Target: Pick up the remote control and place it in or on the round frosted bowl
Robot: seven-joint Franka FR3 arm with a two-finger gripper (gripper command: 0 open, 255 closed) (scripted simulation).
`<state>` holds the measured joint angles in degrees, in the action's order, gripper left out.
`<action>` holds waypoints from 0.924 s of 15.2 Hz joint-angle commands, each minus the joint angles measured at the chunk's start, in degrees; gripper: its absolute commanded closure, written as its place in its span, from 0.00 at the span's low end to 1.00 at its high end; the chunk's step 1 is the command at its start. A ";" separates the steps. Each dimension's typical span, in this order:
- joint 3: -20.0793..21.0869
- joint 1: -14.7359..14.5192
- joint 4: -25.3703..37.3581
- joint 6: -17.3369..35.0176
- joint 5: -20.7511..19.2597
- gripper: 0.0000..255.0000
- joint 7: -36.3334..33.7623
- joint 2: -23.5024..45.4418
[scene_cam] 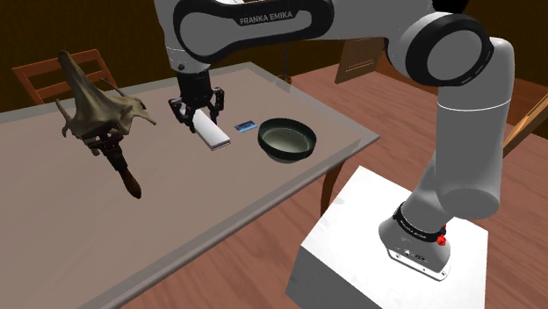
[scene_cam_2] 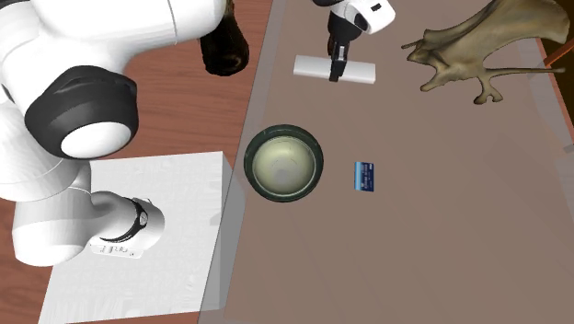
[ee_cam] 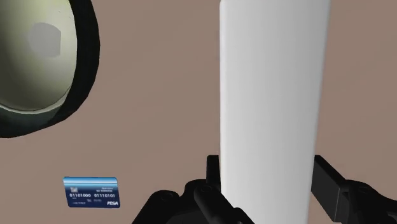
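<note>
The remote control is drawn as a plain white bar (scene_cam: 213,134) (scene_cam_2: 310,66) (ee_cam: 273,89). My black gripper (scene_cam: 200,117) (scene_cam_2: 337,70) (ee_cam: 267,181) is shut on it, one finger (ee_cam: 213,173) on each long side. The bar hangs low over the brown table; I cannot tell whether it touches the top. The round bowl (scene_cam: 286,139) (scene_cam_2: 283,164) (ee_cam: 38,57), with a dark rim and pale inside, stands empty on the table a short way from the remote, towards the stand.
A small blue card (scene_cam: 245,128) (scene_cam_2: 366,177) (ee_cam: 92,192) lies flat between remote and bowl. A large antler-like brown sculpture (scene_cam: 97,112) (scene_cam_2: 487,46) stands further along the table (scene_cam: 263,189). A wooden chair (scene_cam: 53,77) is behind it. The white stand (scene_cam_2: 138,239) adjoins the table edge.
</note>
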<state>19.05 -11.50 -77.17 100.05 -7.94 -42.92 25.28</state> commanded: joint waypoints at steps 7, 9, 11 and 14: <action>-0.08 4.16 -11.35 1.74 3.09 1.00 3.60 -10.10; -0.47 5.95 -17.25 3.36 4.58 1.00 5.71 -14.64; -1.10 7.47 -22.60 4.65 6.00 1.00 7.97 -18.95; -2.41 9.34 -29.78 6.03 7.88 1.00 11.56 -25.05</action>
<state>17.08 -2.78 -104.37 105.42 -0.69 -32.61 2.26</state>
